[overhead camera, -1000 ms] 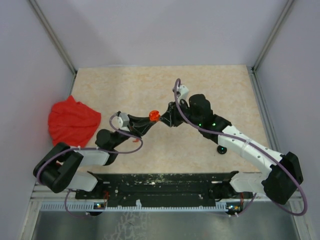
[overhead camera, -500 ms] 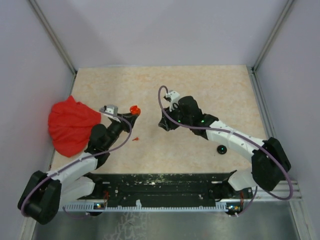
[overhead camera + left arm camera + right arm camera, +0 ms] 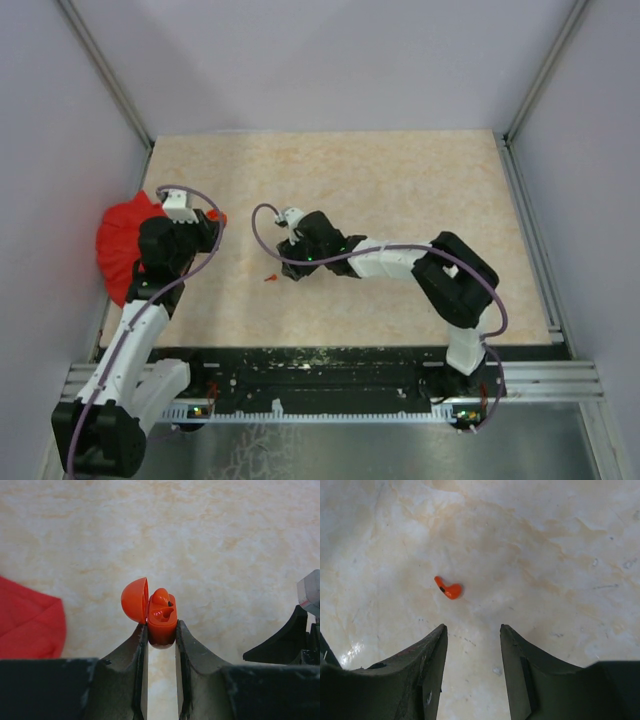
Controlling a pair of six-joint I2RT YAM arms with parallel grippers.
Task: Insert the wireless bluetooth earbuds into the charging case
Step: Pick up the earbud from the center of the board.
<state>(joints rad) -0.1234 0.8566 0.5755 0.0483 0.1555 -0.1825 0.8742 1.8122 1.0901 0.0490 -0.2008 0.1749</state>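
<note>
One orange earbud (image 3: 448, 590) lies loose on the beige marbled table (image 3: 400, 180), comma-shaped with a small dark spot on its side; in the overhead view it is a tiny orange speck (image 3: 270, 277) toward the left of the tabletop's middle. A second orange earbud (image 3: 161, 599) sits in the charging case (image 3: 161, 622), its rounded top and a dark dot rising above the rim. The case is orange as well, upright, its domed lid (image 3: 135, 600) swung open to the left. The left gripper (image 3: 161, 630) is clamped on the lower body of the case, one finger pressed to each side, and holds it off the table; from above, the case shows as an orange dot (image 3: 218, 216) at the tip of the left gripper (image 3: 208, 228), near the table's left edge. The right gripper (image 3: 473, 630) hangs over the table just beside the loose earbud, its two fingers spread wide with bare tabletop between them, touching nothing; from above it (image 3: 292, 262) sits just right of the speck, with the right arm folded far across from its base. A crumpled red cloth (image 3: 120, 250) lies against the left wall, behind the left arm, and its edge (image 3: 25, 620) shows in the left wrist view.
</note>
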